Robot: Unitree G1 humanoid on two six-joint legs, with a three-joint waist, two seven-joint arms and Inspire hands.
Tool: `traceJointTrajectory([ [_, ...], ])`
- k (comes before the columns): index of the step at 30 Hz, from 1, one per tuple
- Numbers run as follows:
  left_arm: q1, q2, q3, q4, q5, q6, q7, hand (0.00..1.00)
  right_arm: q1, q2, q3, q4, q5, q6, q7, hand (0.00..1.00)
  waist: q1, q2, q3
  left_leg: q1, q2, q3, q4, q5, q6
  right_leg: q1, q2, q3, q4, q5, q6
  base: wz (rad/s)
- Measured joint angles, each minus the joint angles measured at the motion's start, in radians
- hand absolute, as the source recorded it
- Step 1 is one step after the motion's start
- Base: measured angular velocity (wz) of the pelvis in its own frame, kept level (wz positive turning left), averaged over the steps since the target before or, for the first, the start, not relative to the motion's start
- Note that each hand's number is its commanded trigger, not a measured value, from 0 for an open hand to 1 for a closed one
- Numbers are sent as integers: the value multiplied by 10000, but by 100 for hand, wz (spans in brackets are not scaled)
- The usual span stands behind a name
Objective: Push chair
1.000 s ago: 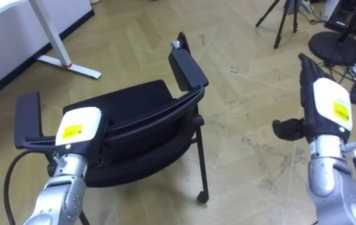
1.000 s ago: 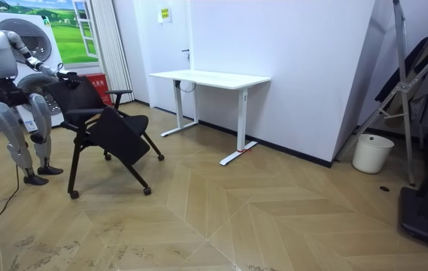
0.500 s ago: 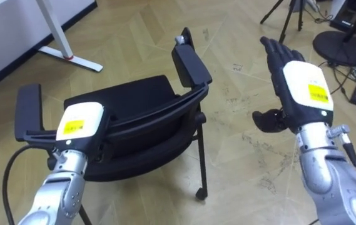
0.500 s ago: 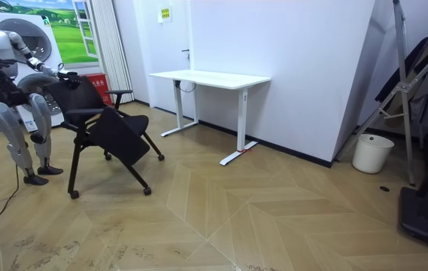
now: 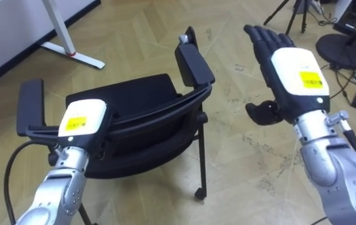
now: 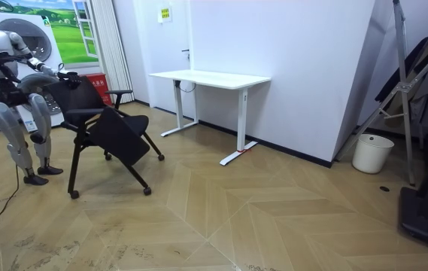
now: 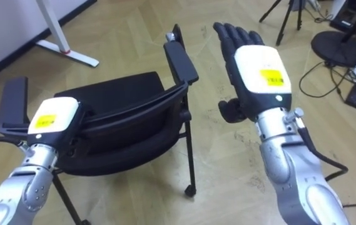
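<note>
Left hand point(image 5: 81, 122) on the black wheeled chair point(image 5: 131, 100)'s back, grip hidden, can't tell; right hand point(image 5: 293, 72) hovers straight-fingered alongside, push seemingly barely begun.

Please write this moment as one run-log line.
black wheeled office chair: before robot | left hand: on backrest top | right hand: open, raised beside chair, apart

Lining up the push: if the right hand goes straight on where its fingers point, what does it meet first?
Probably nothing: the right hand, open, points past the armrest of the chair, which lies to its left, toward the floor beyond. Depth is unclear.
</note>
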Motion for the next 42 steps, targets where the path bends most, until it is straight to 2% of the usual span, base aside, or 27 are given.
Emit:
traceJointTrajectory([
  [5,-43,92,-88,3,0,1,-26,100,-5,-2,218,-152,-474,15,471,0,43,-74,-54,2,-8,0,2,0,0,-11,-3,13,5,-2,4,0],
  [12,-171,92,-217,63,13,-51,-77,100,-17,-3,436,-423,-570,-4,874,0,255,-101,-80,-1,-2,-23,12,0,0,-7,-3,-6,12,-1,3,0],
  [18,-303,86,-277,211,16,-147,-80,100,-287,-3,505,-420,-569,1,1220,0,265,-104,-78,-9,1,-94,12,0,0,7,-6,-118,22,-1,3,4],
  [29,-509,89,-414,178,17,-160,-136,100,-331,38,2227,-395,-913,209,2280,0,320,-96,-77,-190,-7,-278,10,0,0,-146,-17,-209,13,1,1,2],
  [36,-516,81,-426,180,41,-204,-151,100,-330,85,2342,-293,-919,186,2496,0,341,-91,-73,-183,-13,-351,2,0,0,-125,-23,-246,13,1,2,0],
  [40,-621,68,-522,234,34,-205,-138,100,-329,84,2364,-98,-940,183,2492,0,414,-60,-9,-171,-13,-352,-5,1,-1,-100,-26,-267,11,1,2,0],
  [42,-786,34,-646,355,30,-222,-137,100,-329,85,2426,135,-940,173,2497,0,523,-66,-1,-171,-13,-353,-5,1,-1,-99,-27,-274,14,1,2,2],
])
